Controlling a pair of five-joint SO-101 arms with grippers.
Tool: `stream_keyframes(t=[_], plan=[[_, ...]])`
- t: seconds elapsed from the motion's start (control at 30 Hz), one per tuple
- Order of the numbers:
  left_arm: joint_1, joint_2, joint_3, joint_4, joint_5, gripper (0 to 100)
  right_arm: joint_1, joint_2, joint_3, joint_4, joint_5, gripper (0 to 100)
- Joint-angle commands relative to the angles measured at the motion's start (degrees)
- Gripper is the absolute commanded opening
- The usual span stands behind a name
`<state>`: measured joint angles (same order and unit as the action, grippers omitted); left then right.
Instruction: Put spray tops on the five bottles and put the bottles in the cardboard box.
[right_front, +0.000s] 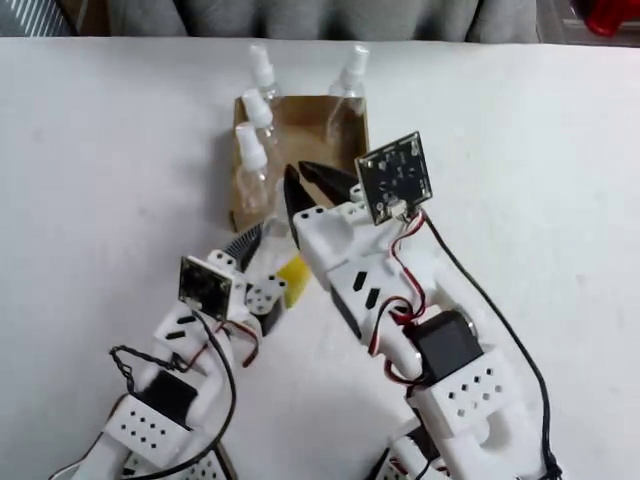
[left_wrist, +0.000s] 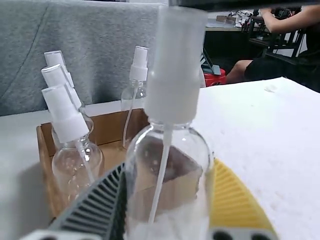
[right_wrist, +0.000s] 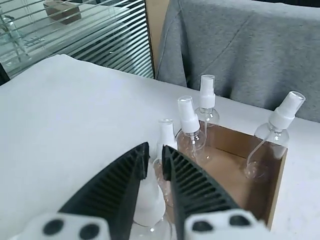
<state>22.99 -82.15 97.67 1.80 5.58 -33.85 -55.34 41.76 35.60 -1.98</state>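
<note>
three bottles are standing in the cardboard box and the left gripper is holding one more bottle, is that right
Not three: four bottles stand in the cardboard box, as the right wrist view shows. The left gripper does hold one more bottle.

The white table (right_front: 110, 160) has a pale, slightly rough top. One open brown cardboard box (right_front: 303, 128) sits flat on it, near the far edge and about midway across.
</note>
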Motion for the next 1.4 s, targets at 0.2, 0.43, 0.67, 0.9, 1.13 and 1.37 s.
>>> stream_keyframes(t=[0.2,0.43,0.67,0.9,1.13,1.37], plan=[[-0.66,-1.36,-0.35,0.00,0.00,2,-0.92,-1.27,-4.31,3.65,0.18,11.6],[-0.66,-1.36,-0.35,0.26,0.00,2,-0.48,-2.24,-5.54,4.00,0.18,24.1],[-0.66,-1.36,-0.35,0.26,0.00,2,-0.84,-11.21,-5.45,8.13,0.18,24.1],[-0.66,-1.36,-0.53,0.26,0.09,2,-0.92,-17.36,-2.64,17.98,0.18,8.7],[-5.23,-1.27,-2.29,0.35,2.64,2,-0.92,-23.69,12.22,8.92,0.09,4.6],[-12.70,-1.27,-4.66,0.35,12.04,2,-4.97,-33.01,26.73,-0.92,-3.34,1.5]])
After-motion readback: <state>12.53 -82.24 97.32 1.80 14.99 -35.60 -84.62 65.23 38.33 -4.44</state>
